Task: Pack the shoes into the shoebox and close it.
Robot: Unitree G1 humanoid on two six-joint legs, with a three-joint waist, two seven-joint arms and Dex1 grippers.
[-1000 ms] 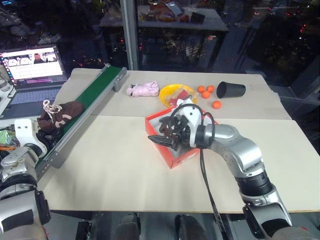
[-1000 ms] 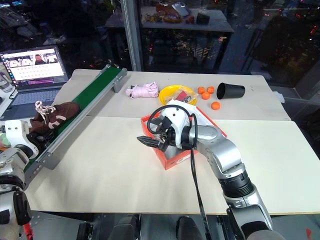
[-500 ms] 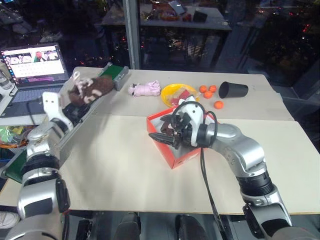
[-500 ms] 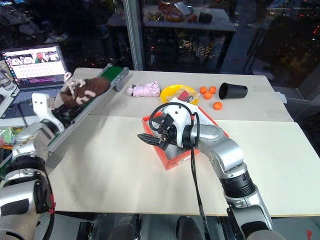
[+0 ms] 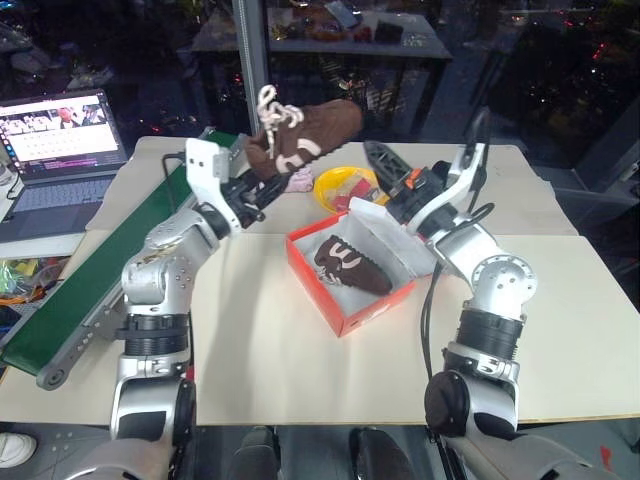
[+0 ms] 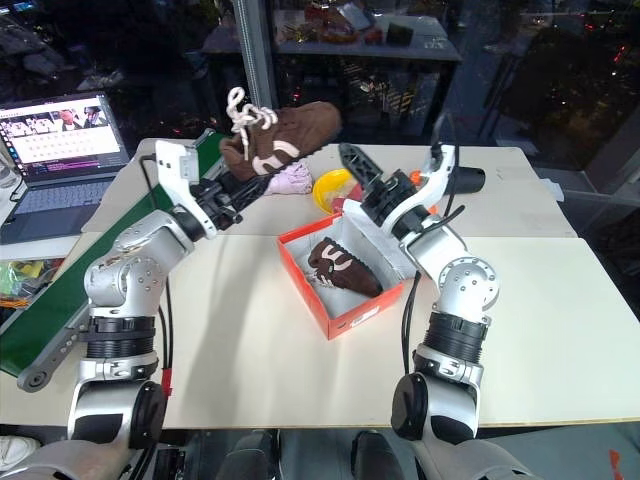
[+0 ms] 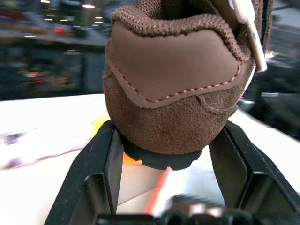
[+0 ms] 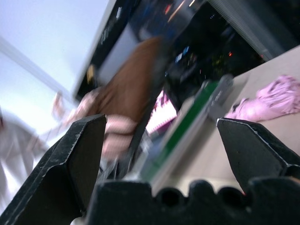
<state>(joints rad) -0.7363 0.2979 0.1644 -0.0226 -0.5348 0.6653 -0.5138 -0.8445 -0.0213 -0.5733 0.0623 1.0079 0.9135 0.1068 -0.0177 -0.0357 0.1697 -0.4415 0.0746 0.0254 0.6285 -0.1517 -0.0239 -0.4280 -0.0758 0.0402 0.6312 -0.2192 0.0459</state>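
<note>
The box (image 5: 350,290) is sitting open on the near tabletop (image 5: 260,360), white inside, with its lid (image 5: 385,235) leaning back on the far side. One shoe (image 5: 345,265) is lying inside it, on its side, slanted across the floor of the box.

The left end effector (image 5: 262,190) is reaching up and inward from the robot's left, clenched on the heel of the second shoe (image 5: 305,130). That shoe is hanging in the air, above and behind the box's left corner, toe pointing toward the robot's right, laces flopping at the heel end. In the left wrist view the two black fingers (image 7: 101,178) are pressing either side of the brown heel (image 7: 173,79) and its dark sole.

The right end effector (image 5: 385,165) is raised just behind the box lid, released, fingers spread wide and holding nothing. It is pointing up and toward the robot's left, toward the held shoe.

A green conveyor (image 5: 80,290) is running diagonally along the tabletop's left side. Farther back, a pink cloth (image 5: 297,182) is lying under the raised shoe, beside a yellow bowl (image 5: 340,185). A black cup (image 6: 470,178) is lying on its side at the far right. A laptop (image 5: 55,130) is showing a lit screen at the far left.
</note>
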